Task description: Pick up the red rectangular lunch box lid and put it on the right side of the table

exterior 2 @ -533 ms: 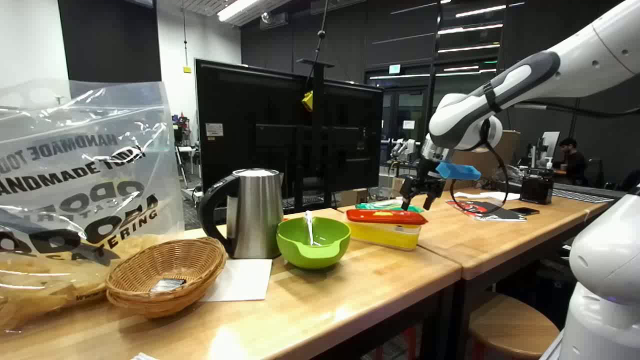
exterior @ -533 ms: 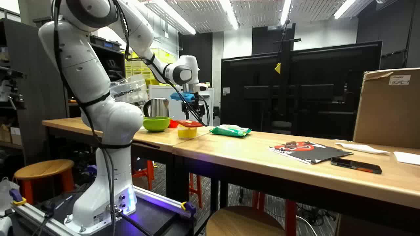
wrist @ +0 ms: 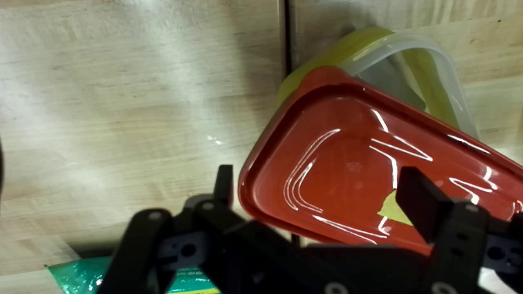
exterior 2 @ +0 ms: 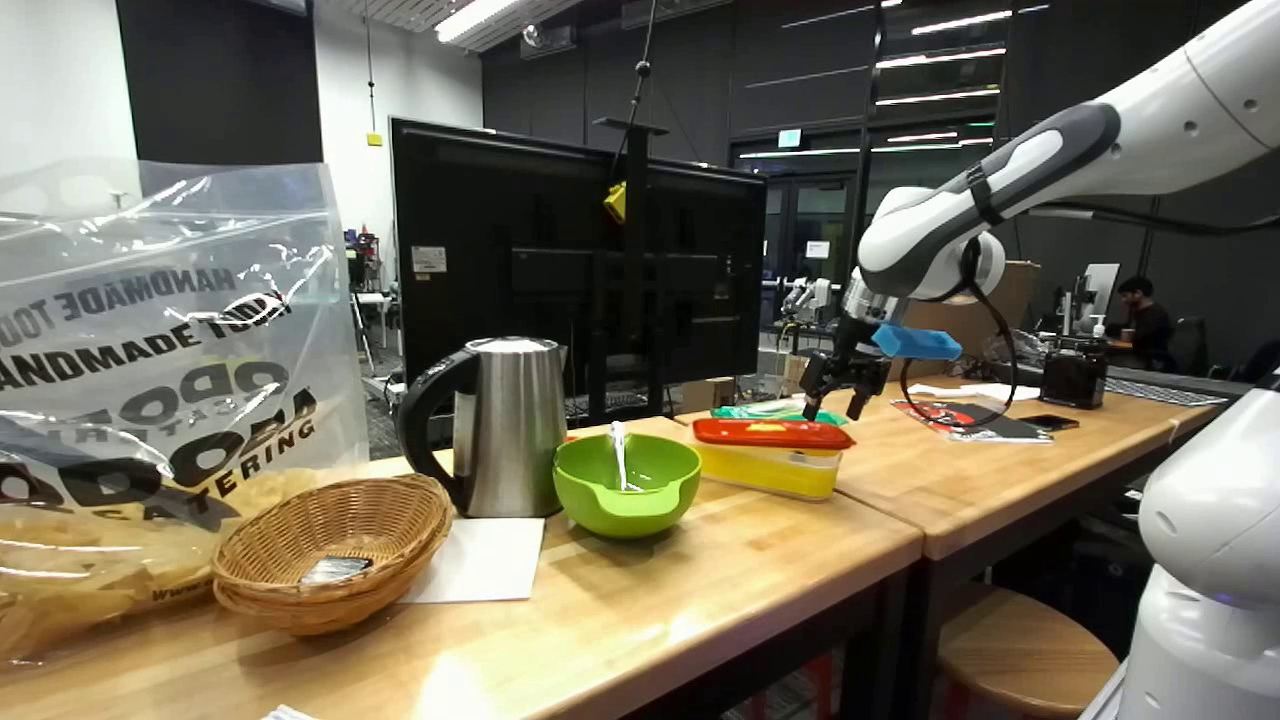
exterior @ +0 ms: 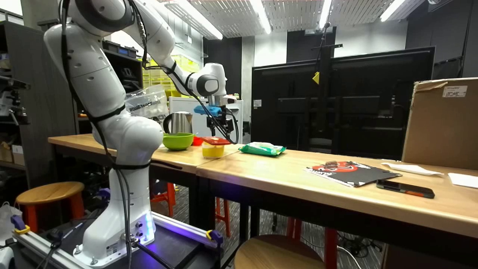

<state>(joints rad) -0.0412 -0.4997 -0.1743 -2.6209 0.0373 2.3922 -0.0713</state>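
The red rectangular lid (exterior: 215, 141) rests askew on top of the yellow box (exterior: 213, 150). In an exterior view the lid (exterior 2: 770, 434) covers most of the yellow box (exterior 2: 815, 480). In the wrist view the lid (wrist: 347, 163) is turned relative to the box (wrist: 433, 77), whose corner shows open. My gripper (exterior 2: 834, 410) is open and empty just above the lid. In the wrist view the gripper (wrist: 316, 175) has one finger beyond the lid's end and the other over its middle, near a yellow patch. Contact cannot be told. The table (exterior: 261, 168) has a light wooden top.
A green packet (exterior: 262, 148) lies beside the box. A green bowl (exterior 2: 627, 500) and a steel kettle (exterior 2: 515, 430) stand near it. A wicker basket (exterior 2: 330, 540) and a plastic bag (exterior 2: 170, 350) are farther off. A dark magazine (exterior: 351, 172) and a phone (exterior: 405, 188) lie along the table.
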